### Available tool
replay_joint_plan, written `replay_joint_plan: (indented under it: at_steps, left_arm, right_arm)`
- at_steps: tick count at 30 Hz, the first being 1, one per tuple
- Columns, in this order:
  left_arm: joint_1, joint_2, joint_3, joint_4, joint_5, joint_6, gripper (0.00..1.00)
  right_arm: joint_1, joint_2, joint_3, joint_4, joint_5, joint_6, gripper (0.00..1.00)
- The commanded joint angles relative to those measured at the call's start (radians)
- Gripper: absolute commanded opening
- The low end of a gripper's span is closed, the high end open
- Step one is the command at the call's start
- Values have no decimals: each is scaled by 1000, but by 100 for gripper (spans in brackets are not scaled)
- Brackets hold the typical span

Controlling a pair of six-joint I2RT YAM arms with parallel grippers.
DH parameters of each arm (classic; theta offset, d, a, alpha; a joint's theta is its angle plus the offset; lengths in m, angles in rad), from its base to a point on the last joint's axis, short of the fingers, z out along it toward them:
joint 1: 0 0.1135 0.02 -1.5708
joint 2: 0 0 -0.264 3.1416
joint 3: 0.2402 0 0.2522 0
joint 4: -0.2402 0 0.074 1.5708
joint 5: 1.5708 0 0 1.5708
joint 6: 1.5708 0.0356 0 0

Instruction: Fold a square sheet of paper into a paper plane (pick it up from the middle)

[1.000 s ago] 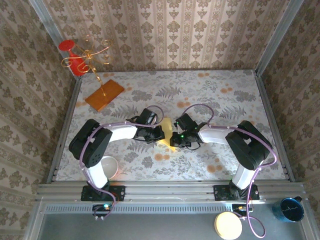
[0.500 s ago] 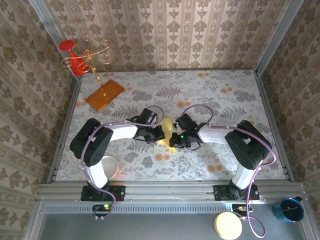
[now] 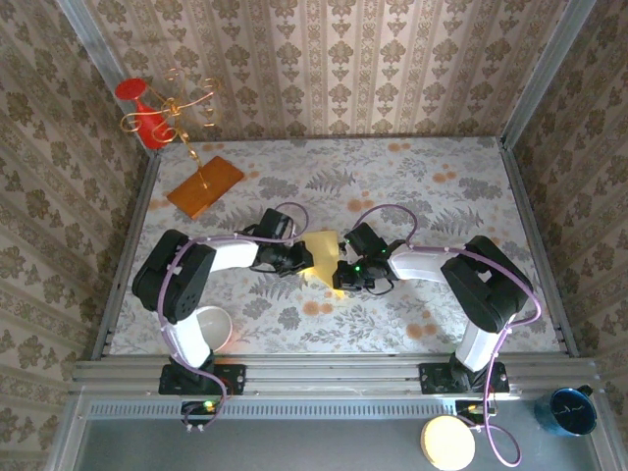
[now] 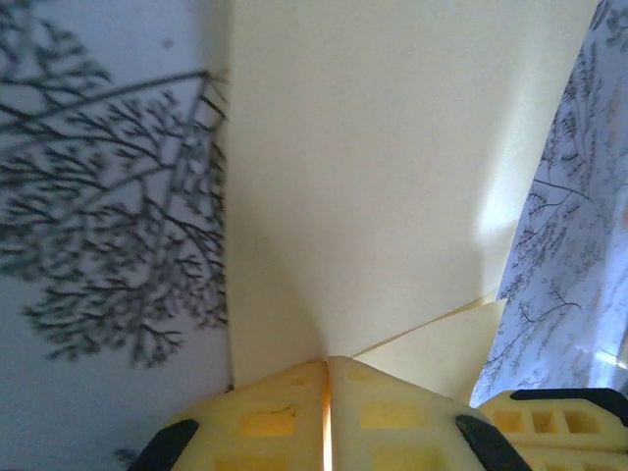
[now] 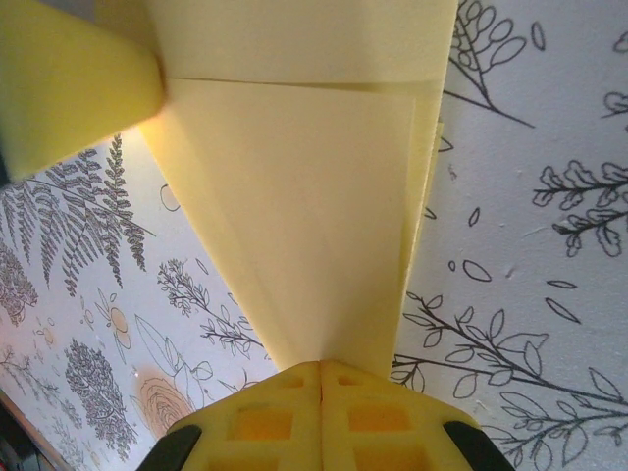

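The pale-yellow sheet of paper (image 3: 322,255) is folded into overlapping flaps and is held just above the middle of the table between both arms. My left gripper (image 3: 305,259) is shut on its left edge. In the left wrist view the pads (image 4: 285,412) meet on the paper (image 4: 392,167) where a crease fans out. My right gripper (image 3: 340,268) is shut on the right edge. In the right wrist view the paper (image 5: 304,196) runs up from the right gripper (image 5: 321,365) to the left gripper's yellow finger (image 5: 69,88). I cannot tell whether it has a paper plane's pointed shape.
An orange board with a gold wire stand (image 3: 204,184) lies at the back left, with a red object (image 3: 137,103) in the corner behind it. A white bowl (image 3: 211,327) sits by the left arm's base. Off the table are a blue mug (image 3: 571,410) and a cream disc (image 3: 447,442).
My left gripper has drawn a little to the left and back, so more of the yellow paper shows stretched between the two grippers. The right arm has hardly moved.
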Motion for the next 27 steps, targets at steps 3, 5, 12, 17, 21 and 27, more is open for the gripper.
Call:
replay_joint_plan:
  at_steps: [3,5,12,17,21,27]
  left_arm:
    - [134,39,-62,-6,-68,85,11]
    - [156,28,-52,-10,-61,100,11]
    - [142,-126,-31,-57,-65,62,16]
    - [67,-211,-93,-32,-100,-48,27]
    - [9,-231,-146,44,-91,-155,37]
    - [-26,-240,-174,77,-95,-225,44]
  right_arm:
    - [-9,48,-38,-189,66,-22,8]
    - [-12,41,-35,-186,59,-30,8]
    - [-16,-77,-18,-57,-28,-30,15]
    - [-16,-137,-11,50,-24,34,25]
    - [-15,-92,-3,78,14,74,24]
    - [-22,-35,1,71,63,101,23]
